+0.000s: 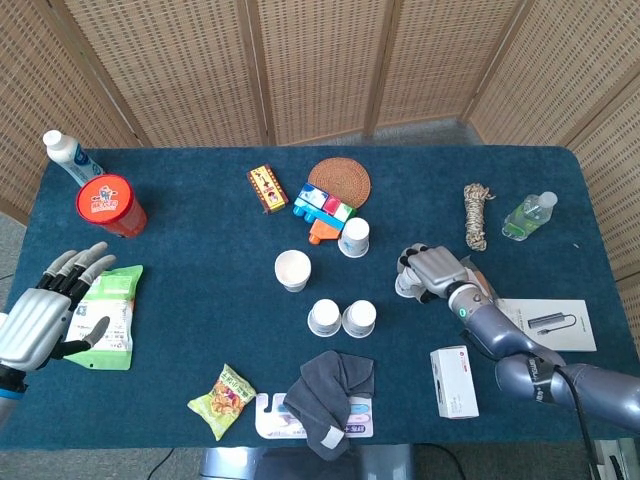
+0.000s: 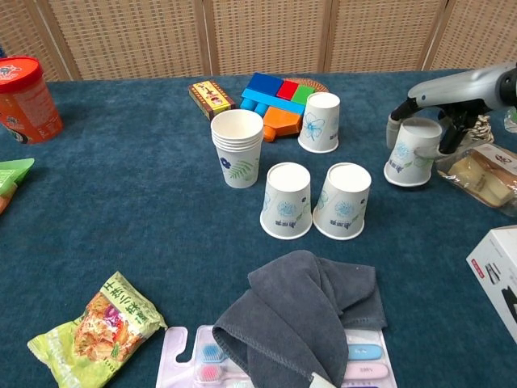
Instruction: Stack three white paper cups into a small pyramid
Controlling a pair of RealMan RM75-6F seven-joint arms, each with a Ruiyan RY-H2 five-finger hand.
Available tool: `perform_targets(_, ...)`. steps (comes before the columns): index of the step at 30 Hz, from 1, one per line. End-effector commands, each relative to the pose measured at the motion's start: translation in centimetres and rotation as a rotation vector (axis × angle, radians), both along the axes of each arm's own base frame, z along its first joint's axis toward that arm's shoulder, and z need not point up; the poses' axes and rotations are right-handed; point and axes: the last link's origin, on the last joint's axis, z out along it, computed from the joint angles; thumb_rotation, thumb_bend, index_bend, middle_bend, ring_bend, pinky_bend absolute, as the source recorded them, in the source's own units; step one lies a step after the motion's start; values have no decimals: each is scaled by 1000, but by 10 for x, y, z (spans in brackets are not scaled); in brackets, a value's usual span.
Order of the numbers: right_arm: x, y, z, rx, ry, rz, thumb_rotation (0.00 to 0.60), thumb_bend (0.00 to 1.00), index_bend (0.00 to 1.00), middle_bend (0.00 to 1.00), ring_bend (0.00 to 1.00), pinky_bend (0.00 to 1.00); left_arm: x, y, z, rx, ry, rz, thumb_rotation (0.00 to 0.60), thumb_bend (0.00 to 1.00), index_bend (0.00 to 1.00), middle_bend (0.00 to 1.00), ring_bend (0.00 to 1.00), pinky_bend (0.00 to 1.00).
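Observation:
Two upside-down white paper cups stand side by side at mid-table, the left one (image 1: 324, 317) (image 2: 287, 200) touching the right one (image 1: 359, 318) (image 2: 342, 200). A third upside-down cup (image 1: 403, 288) (image 2: 410, 153) stands to their right, and my right hand (image 1: 432, 270) (image 2: 452, 95) grips it from above and behind. Another upside-down cup (image 1: 354, 238) (image 2: 320, 122) sits further back. A stack of upright cups (image 1: 292, 270) (image 2: 237, 147) stands to the left of the pair. At the table's left edge, in the head view only, my left hand (image 1: 45, 312) holds nothing, its fingers apart.
A grey cloth (image 1: 330, 385) (image 2: 299, 311) lies just in front of the cup pair. Toy blocks (image 2: 275, 97) and a woven coaster (image 1: 340, 180) lie behind. A white box (image 1: 453, 381) and a bread packet (image 2: 485, 178) lie near my right arm. A red tub (image 1: 110, 204) stands far left.

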Motion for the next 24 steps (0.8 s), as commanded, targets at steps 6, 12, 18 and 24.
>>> perform_targets(6, 11, 9, 10, 2, -26, 21, 600, 539, 368, 213, 129, 672, -1, 0, -1, -2, -1, 3, 600, 469, 0, 0, 0, 36)
perform_targets(12, 20, 15, 18, 11, -57, 21, 600, 541, 365, 213, 130, 672, -1, -1, -4, -11, 0, 5, 600, 469, 0, 0, 0, 42)
perform_targets(18, 26, 18, 25, 6, -70, 37, 600, 541, 364, 213, 130, 672, 0, -2, -5, -14, 5, -4, 600, 468, 0, 0, 0, 43)
perform_targets(24, 33, 23, 32, -10, -63, 72, 600, 537, 362, 212, 130, 672, -1, -4, -4, -16, 7, -6, 600, 469, 0, 0, 0, 44)
